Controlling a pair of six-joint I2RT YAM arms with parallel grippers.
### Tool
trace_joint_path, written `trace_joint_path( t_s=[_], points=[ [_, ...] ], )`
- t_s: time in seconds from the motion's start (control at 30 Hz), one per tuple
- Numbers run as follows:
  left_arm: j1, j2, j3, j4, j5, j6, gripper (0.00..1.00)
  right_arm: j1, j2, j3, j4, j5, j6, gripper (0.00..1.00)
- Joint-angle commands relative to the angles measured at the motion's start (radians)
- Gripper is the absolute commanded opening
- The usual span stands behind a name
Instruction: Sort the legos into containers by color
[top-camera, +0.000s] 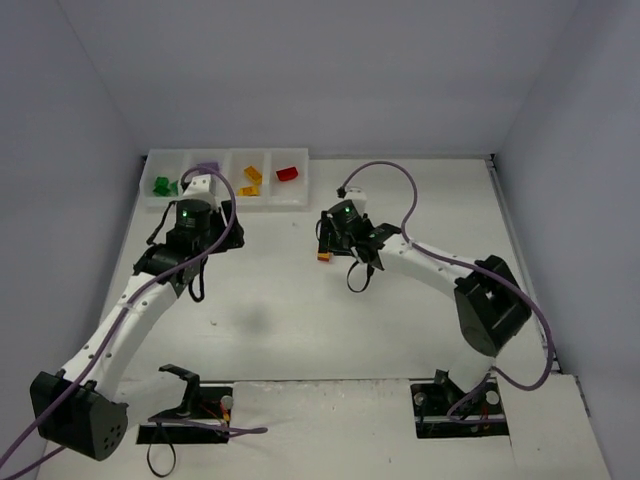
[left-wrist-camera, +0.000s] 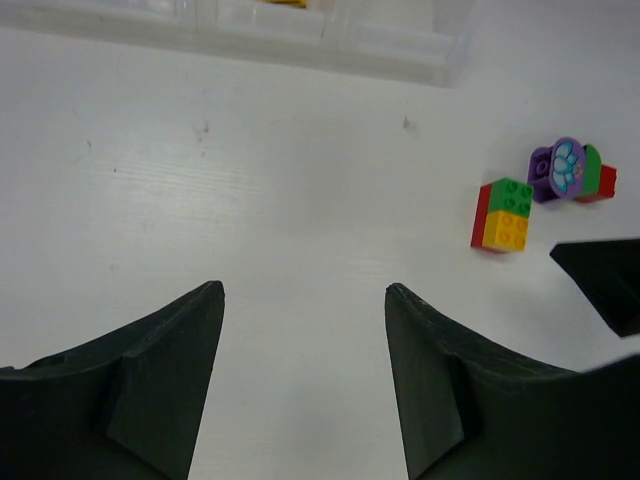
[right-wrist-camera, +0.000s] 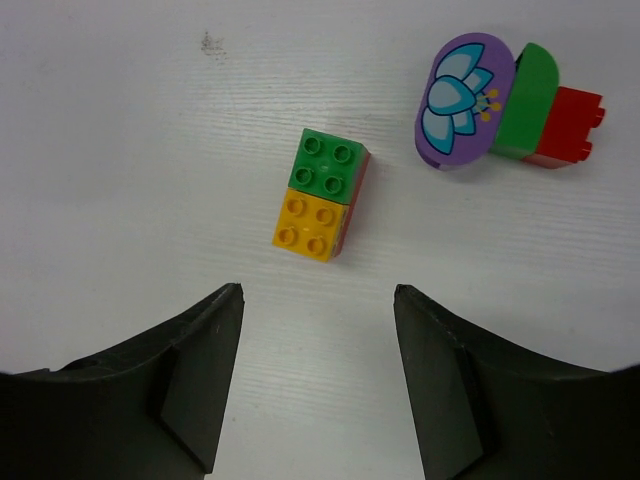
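Green-yellow brick stack (right-wrist-camera: 320, 195) sits on the desk (right-wrist-camera: 120, 150) right in front of the right jaws, spread wide; left jaws spread too.

- The white tray (top-camera: 281, 196) has four compartments in a row, holding green bricks (top-camera: 162, 185), a purple brick (top-camera: 207, 168), orange-yellow bricks (top-camera: 250, 181) and a red brick (top-camera: 287, 174).
- A green-and-yellow stack (right-wrist-camera: 318, 195) on a red base lies outside the tray.
- Near it lies a purple flower piece (right-wrist-camera: 462, 100), joined to green and red bricks.

Left gripper (left-wrist-camera: 303, 300) parted above white table (left-wrist-camera: 200, 180). At right, green-yellow-red brick stack (left-wrist-camera: 503, 215), flowered purple piece (left-wrist-camera: 563, 168) just beyond. Translucent tray (left-wrist-camera: 330, 45) along far edge.
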Motion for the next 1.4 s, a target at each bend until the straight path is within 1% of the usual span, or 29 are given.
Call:
trace_joint_path(
  t_s=[0.0, 0.1, 0.2, 0.5, 0.57, 0.7, 0.73, 0.8, 0.83, 0.9, 0.93, 0.97, 1.0, 1.1, 1.17, 1.2, 1.23, 1.3, 1.33, 1.37],
  points=[
    [-0.005, -0.055, -0.011, -0.058, 0.024, -0.031, 0.59, 0.015, 0.046, 0.101, 0.017, 0.098, 0.062, 0.58],
    [-0.005, -0.077, -0.034, -0.071, 0.032, -0.033, 0.59, 0.020, 0.139, 0.161, -0.036, 0.128, 0.085, 0.56],
    [-0.005, -0.077, -0.034, -0.086, 0.042, -0.033, 0.59, 0.020, 0.197, 0.208, -0.050, 0.115, 0.096, 0.55],
    [-0.005, -0.071, -0.035, -0.111, 0.052, -0.025, 0.59, 0.020, 0.326, 0.304, -0.118, 0.149, 0.142, 0.53],
    [-0.005, -0.066, -0.039, -0.109, 0.052, -0.022, 0.59, 0.020, 0.337, 0.315, -0.119, 0.152, 0.147, 0.51],
    [-0.005, -0.055, -0.042, -0.100, 0.062, -0.018, 0.59, 0.018, 0.348, 0.319, -0.121, 0.152, 0.142, 0.41],
    [-0.005, -0.052, -0.043, -0.097, 0.064, -0.016, 0.59, 0.020, 0.348, 0.318, -0.121, 0.152, 0.136, 0.35],
    [-0.005, -0.045, -0.042, -0.085, 0.075, -0.013, 0.59, 0.018, 0.333, 0.307, -0.119, 0.161, 0.128, 0.27],
    [-0.005, -0.037, -0.042, -0.080, 0.078, -0.013, 0.59, 0.020, 0.327, 0.304, -0.119, 0.164, 0.113, 0.18],
    [-0.005, -0.029, -0.037, -0.065, 0.081, -0.007, 0.59, 0.018, 0.298, 0.287, -0.102, 0.168, 0.079, 0.06],
    [-0.005, -0.022, -0.036, -0.057, 0.110, -0.002, 0.59, 0.018, 0.285, 0.278, -0.093, 0.164, 0.035, 0.00],
    [-0.005, -0.017, -0.034, -0.042, 0.133, -0.001, 0.59, 0.015, 0.285, 0.263, -0.073, 0.164, 0.004, 0.00],
    [-0.005, -0.012, -0.036, -0.031, 0.145, 0.002, 0.59, 0.012, 0.227, 0.214, -0.005, 0.102, -0.028, 0.00],
    [-0.005, 0.006, -0.034, 0.007, 0.197, 0.019, 0.59, 0.005, 0.144, 0.108, 0.124, 0.037, -0.143, 0.00],
    [-0.008, 0.024, -0.034, 0.036, 0.222, 0.041, 0.59, 0.000, 0.118, 0.069, 0.163, -0.033, -0.203, 0.00],
    [-0.009, 0.030, -0.036, 0.046, 0.248, 0.047, 0.59, -0.003, 0.094, 0.052, 0.200, -0.064, -0.273, 0.00],
    [-0.011, 0.046, -0.034, 0.055, 0.268, 0.058, 0.59, -0.002, 0.078, 0.013, 0.217, -0.135, -0.312, 0.00],
    [-0.012, 0.061, -0.039, 0.090, 0.307, 0.105, 0.59, -0.006, 0.026, -0.027, 0.269, -0.211, -0.394, 0.00],
    [-0.014, 0.073, -0.037, 0.101, 0.352, 0.120, 0.59, -0.011, 0.002, -0.075, 0.290, -0.252, -0.419, 0.00],
    [-0.012, 0.080, -0.039, 0.118, 0.375, 0.149, 0.59, -0.017, -0.021, -0.096, 0.312, -0.338, -0.436, 0.00]
  ],
)
